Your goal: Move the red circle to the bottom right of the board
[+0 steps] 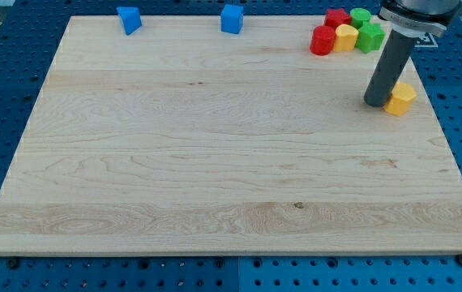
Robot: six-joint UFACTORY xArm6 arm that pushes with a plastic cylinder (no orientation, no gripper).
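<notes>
The red circle stands near the board's top right, at the left end of a tight cluster. Touching it on the right is a yellow block, with a second red block behind. A green star-like block and a green round block close the cluster on the right. My tip rests on the board below and to the right of the cluster, just left of a yellow hexagon block and touching or nearly touching it.
A blue triangular block and a blue cube sit at the wooden board's top edge. The arm's body hangs over the top right corner. A blue pegboard table surrounds the board.
</notes>
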